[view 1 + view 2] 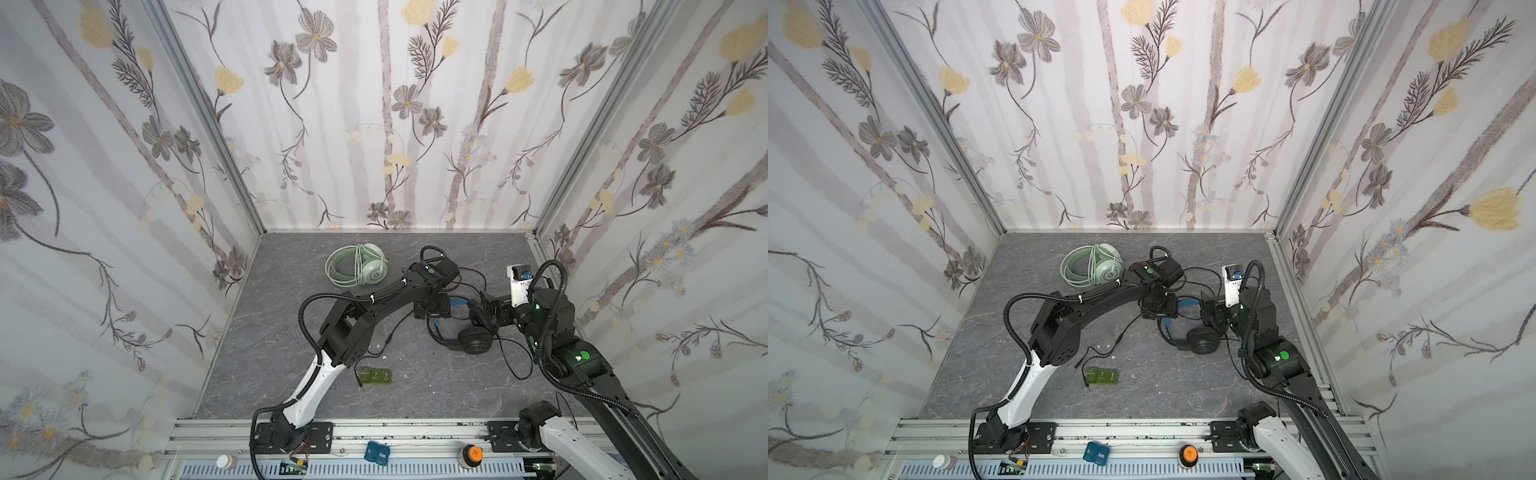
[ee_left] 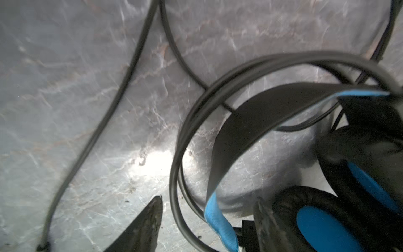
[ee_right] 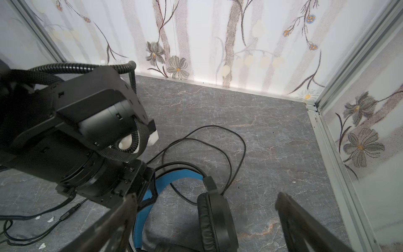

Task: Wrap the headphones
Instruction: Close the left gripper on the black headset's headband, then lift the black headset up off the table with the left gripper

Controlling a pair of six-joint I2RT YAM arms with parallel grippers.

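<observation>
The black headset lies right of centre on the table with its cable trailing loose, and the green headset sits near the back wall. The left gripper has its fingers apart on either side of the blue-lined headband; the right gripper is spread wide over an ear cup, not clamped on it

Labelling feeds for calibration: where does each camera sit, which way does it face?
Top views: high over the front rail, looking down at the table; left arm and right arm show.
Left wrist: facing down; the left hand straddles the black headphones.
Right wrist: facing the back wall; the right hand and left arm show.
Shared: both wrist views show the black headphones.
</observation>
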